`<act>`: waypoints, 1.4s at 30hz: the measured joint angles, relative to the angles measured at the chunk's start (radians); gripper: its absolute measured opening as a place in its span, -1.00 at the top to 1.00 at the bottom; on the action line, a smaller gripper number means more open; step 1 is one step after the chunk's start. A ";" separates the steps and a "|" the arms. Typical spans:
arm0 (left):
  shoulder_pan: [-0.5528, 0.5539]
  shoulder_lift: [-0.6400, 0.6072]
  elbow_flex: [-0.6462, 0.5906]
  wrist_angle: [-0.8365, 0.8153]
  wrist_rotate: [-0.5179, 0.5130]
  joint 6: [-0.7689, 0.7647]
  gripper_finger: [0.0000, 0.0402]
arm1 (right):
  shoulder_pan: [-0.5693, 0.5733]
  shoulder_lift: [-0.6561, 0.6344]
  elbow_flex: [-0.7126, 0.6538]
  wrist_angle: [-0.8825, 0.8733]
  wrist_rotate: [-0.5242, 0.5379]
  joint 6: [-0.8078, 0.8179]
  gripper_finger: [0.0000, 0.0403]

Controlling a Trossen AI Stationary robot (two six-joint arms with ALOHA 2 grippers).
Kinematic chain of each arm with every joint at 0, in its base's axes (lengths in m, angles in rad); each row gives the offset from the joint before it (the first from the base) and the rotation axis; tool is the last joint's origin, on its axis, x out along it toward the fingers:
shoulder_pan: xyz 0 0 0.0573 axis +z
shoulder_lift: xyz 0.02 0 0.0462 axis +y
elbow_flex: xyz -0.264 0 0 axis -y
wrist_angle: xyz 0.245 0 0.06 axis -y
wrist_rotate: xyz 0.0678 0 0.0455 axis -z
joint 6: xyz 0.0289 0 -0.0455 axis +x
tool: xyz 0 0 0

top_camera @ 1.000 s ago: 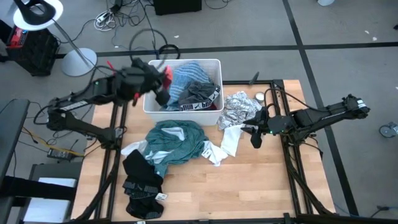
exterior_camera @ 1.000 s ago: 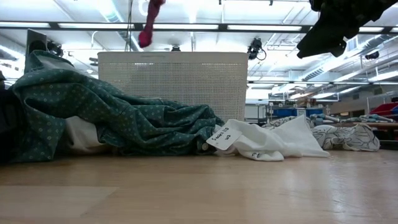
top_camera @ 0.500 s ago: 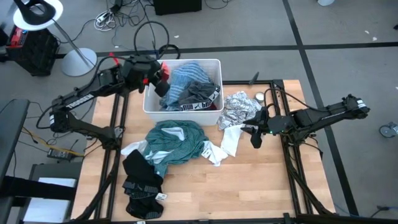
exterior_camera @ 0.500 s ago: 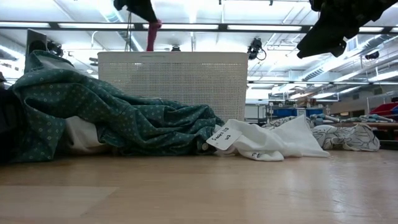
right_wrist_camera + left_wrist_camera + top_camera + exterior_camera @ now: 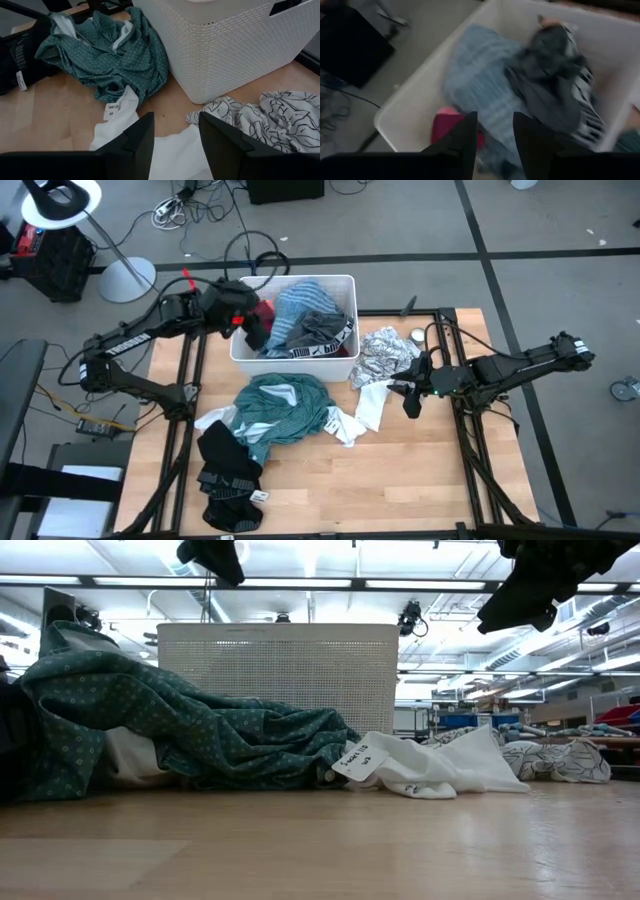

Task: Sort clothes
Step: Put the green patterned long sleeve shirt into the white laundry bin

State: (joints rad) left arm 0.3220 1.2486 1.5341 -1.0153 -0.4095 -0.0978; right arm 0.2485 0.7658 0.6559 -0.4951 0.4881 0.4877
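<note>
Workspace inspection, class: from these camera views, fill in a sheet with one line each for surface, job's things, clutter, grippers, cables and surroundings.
Surface: wooden table, bare in front.
Job's things: white tub holds blue-striped garment, grey garment and red garment; teal garment, black garment, white garment and white-grey patterned garment lie on the table.
Clutter: small round object near the patterned garment.
Grippers: left gripper open over the tub's left end, empty; right gripper open above the white garment, empty.
Cables: loose cables on the floor.
Surroundings: lamp, grey floor.
</note>
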 joint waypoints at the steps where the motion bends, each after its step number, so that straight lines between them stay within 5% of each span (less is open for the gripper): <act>1: -0.010 0.000 0.000 -0.018 0.005 -0.017 0.35 | 0.000 0.000 0.000 0.000 0.000 0.000 0.23; 24: -0.434 -0.018 -0.045 -0.207 0.065 -0.390 0.35 | 0.000 0.000 0.000 0.000 0.000 0.008 0.23; 31: -0.458 -0.008 -0.125 -0.068 0.086 -0.395 0.35 | 0.000 0.000 0.000 0.000 0.000 0.009 0.23; 37: -0.455 0.031 -0.166 0.014 0.253 -0.346 0.33 | 0.000 0.000 0.000 0.001 0.000 0.016 0.23; 42: -0.462 0.084 -0.199 0.035 0.289 -0.295 0.23 | 0.000 0.000 0.000 0.000 -0.005 0.016 0.23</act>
State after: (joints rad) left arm -0.1402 1.3324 1.3351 -0.9802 -0.1209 -0.3930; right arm 0.2485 0.7658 0.6559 -0.4949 0.4831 0.5034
